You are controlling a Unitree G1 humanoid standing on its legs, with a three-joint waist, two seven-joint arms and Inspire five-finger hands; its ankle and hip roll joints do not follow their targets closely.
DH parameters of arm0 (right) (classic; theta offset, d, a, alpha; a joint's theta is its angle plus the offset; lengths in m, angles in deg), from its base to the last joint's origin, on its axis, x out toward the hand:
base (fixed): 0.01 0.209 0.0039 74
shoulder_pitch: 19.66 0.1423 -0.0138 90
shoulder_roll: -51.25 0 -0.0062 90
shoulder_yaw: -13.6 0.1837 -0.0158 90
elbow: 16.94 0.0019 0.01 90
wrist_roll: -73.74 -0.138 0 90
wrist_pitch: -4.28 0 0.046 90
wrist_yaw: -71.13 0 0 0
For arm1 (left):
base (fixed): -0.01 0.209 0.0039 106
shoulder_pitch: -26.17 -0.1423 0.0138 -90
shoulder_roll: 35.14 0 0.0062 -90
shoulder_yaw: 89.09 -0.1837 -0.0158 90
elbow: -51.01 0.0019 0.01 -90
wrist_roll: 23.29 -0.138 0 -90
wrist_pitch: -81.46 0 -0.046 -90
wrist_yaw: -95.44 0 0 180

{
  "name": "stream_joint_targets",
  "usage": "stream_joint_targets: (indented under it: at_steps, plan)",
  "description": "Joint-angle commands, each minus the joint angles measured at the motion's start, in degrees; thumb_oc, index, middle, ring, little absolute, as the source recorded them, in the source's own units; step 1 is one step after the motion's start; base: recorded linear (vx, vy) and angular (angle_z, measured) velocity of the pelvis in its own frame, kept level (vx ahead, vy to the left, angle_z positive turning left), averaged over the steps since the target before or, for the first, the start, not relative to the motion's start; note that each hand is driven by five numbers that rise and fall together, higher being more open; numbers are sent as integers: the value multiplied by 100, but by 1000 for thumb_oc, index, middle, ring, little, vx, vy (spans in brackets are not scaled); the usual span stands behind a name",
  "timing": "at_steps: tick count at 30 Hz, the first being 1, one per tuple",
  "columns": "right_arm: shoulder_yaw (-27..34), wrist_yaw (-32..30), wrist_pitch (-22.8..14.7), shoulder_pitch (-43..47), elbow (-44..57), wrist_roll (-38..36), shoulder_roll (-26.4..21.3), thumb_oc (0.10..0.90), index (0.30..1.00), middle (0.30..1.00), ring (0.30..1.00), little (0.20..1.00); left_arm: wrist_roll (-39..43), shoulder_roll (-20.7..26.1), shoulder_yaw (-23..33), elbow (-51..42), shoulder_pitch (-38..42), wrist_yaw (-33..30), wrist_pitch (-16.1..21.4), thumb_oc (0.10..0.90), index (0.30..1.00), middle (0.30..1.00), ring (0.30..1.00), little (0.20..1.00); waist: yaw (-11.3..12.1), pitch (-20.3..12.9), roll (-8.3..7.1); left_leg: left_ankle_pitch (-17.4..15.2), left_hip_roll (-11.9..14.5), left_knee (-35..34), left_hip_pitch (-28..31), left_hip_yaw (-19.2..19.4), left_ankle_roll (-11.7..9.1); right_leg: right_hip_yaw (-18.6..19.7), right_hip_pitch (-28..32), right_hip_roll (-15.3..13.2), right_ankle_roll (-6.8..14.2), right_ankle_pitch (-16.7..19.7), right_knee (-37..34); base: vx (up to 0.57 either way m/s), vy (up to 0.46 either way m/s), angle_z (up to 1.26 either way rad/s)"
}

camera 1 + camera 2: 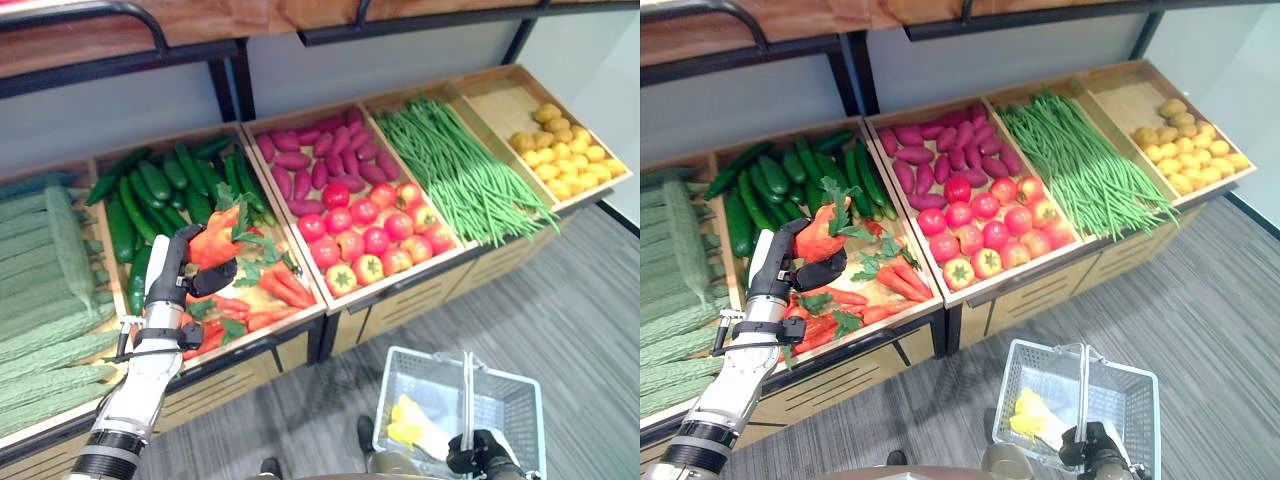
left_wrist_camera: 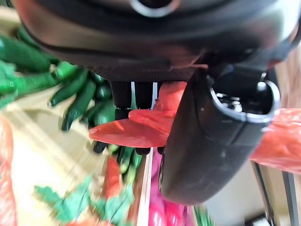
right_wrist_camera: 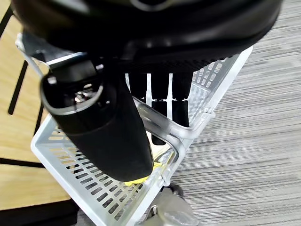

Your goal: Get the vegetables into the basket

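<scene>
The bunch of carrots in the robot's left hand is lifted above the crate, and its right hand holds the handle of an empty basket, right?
Not quite: the basket is not empty. The left eye view shows something yellow lying in it. The rest holds: the left hand grips a bunch of carrots above the crate, and the right hand holds the basket's handle.

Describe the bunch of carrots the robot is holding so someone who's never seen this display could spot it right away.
Start at the long wooden produce stand and find the crate with green cucumbers at the back and orange carrots in front. Above that crate, the left robot hand grips a bunch of carrots. Unlike the carrots lying flat, it is lifted off the pile, its leafy green top pointing up.
</scene>
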Motion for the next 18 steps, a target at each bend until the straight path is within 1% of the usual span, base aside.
stream_joint_targets:
  at_steps: [1,2,4,6,7,8,10,11,12,13,18]
  plan:
    - [-229,-133,35,-77,-243,-36,-290,400,300,300,300,300,55,160,340,-806,714,-162,704,400,300,300,300,300,155,-140,142,-359,200,439,-348,-283,108,-1239,34,-525,284,-453,1037,-139,54,-91]
    - [-227,-148,30,-81,-239,-32,-277,400,300,300,300,300,72,163,351,-828,727,-146,704,400,300,300,300,300,147,-147,161,-336,215,460,-381,-237,115,-1373,76,-516,255,-546,1238,-103,62,-50]
    - [-226,-150,21,-108,-273,-38,-274,400,300,300,300,300,96,183,347,-886,742,-95,713,400,300,300,300,300,132,-171,198,-307,256,450,-382,-144,128,-1445,114,-496,228,-691,1550,-61,22,-16]
    - [-197,-157,23,-124,-286,-72,-265,400,300,300,300,300,102,225,340,-923,762,-24,714,400,300,300,300,300,134,-227,195,-260,258,399,-387,-95,111,-1407,139,-451,192,-731,1531,3,-52,-34]
    - [-188,-151,41,-154,-300,-65,-282,400,300,300,300,300,136,219,415,-1026,699,48,709,400,300,300,300,300,141,-278,182,-290,240,374,-251,55,72,-1644,335,-483,197,-765,1195,68,-108,-44]
    - [-176,-148,43,-164,-308,-65,-283,400,300,300,300,300,163,216,442,-1029,657,64,721,400,300,300,300,300,134,-310,192,-277,262,375,-218,108,49,-1689,387,-438,179,-828,1093,90,-141,-47]
    - [-176,-128,51,-207,-318,-59,-293,400,300,300,300,300,217,189,469,-1039,605,114,727,400,300,300,300,300,111,-368,206,-248,304,351,-164,156,7,-1687,491,-329,146,-904,898,53,-94,-28]
    - [-177,-128,51,-209,-316,-59,-294,400,300,300,300,300,218,189,470,-1040,603,115,727,400,300,300,300,300,112,-367,208,-246,306,347,-159,157,5,-1688,498,-326,145,-901,890,59,-154,-12]
    - [-140,-121,58,-242,-313,-74,-328,400,300,300,300,300,259,159,463,-1063,578,163,725,400,300,300,300,300,64,-406,230,-179,370,307,-105,175,-69,-1715,575,-234,117,-928,717,54,-174,-10]
    - [-131,-124,59,-255,-312,-80,-341,400,300,300,300,300,292,147,458,-1060,566,184,724,400,300,300,300,300,45,-421,245,-154,401,291,-84,185,-100,-1725,607,-194,104,-935,655,68,-226,-6]
    - [-87,-125,56,-331,-307,-81,-439,400,300,300,300,300,404,21,382,-1149,589,250,727,400,300,300,300,300,-62,-429,387,38,578,218,-18,172,-264,-1701,716,-1,-15,-1054,551,18,-156,-12]
